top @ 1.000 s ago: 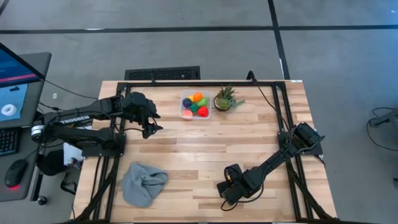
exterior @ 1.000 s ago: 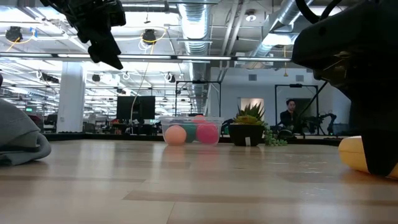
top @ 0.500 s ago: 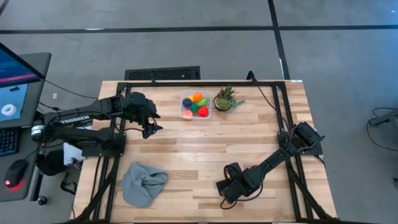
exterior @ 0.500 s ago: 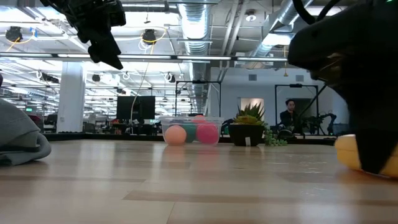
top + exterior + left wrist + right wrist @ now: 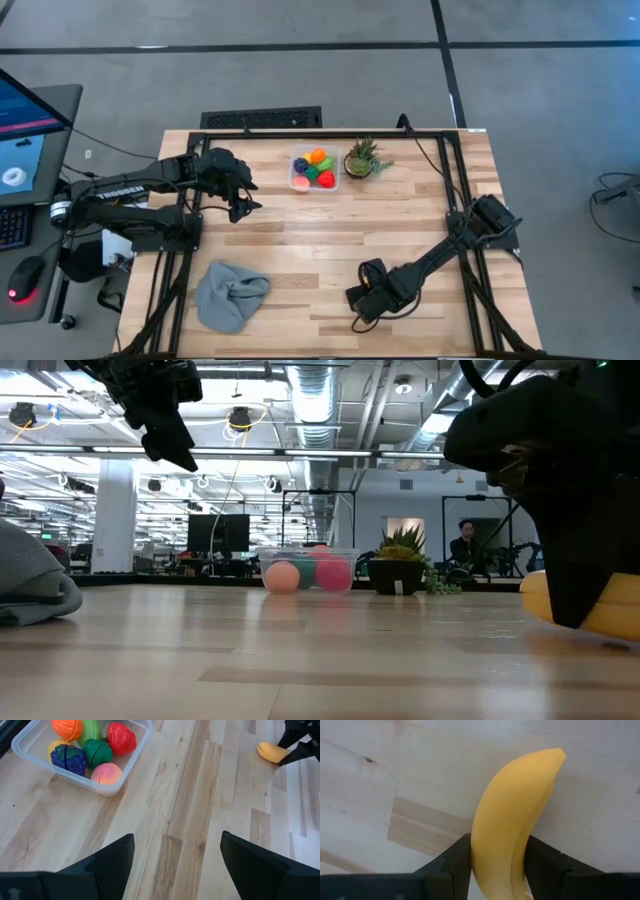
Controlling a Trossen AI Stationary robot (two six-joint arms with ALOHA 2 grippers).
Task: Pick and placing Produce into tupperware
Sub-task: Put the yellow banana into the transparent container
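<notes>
- A wooden table (image 5: 330, 240) is seen from above, with a dark arm at each side and a crumpled grey cloth (image 5: 230, 293) lying well to the side of the right gripper's jaws, towards the left arm's side.
- The left gripper (image 5: 243, 201) hangs above the table, well apart from the right gripper and nearer the container. Its fingers (image 5: 107, 865) are spread wide with nothing between them.
- The right gripper (image 5: 358, 302) is set low at the near edge of the table. Its jaws are closed against both sides of a yellow banana (image 5: 512, 815), which lies lengthwise between them and juts out past the tips. In the low view the banana (image 5: 610, 610) appears to sit on or just above the wood.
- The tupperware (image 5: 314, 170) stands at the far side of the table, well apart from the right jaws and across open wood from them. It already holds several small pieces of toy produce (image 5: 92, 750).
- A small potted plant (image 5: 362, 159) stands just beside the tupperware.
- Risk, as a judgement: the banana is smooth and curved, so it could pivot or slip in the grip during lifting. It also looks long against the crowded container, so it may catch the rim, tip out, or nudge the plant.
</notes>
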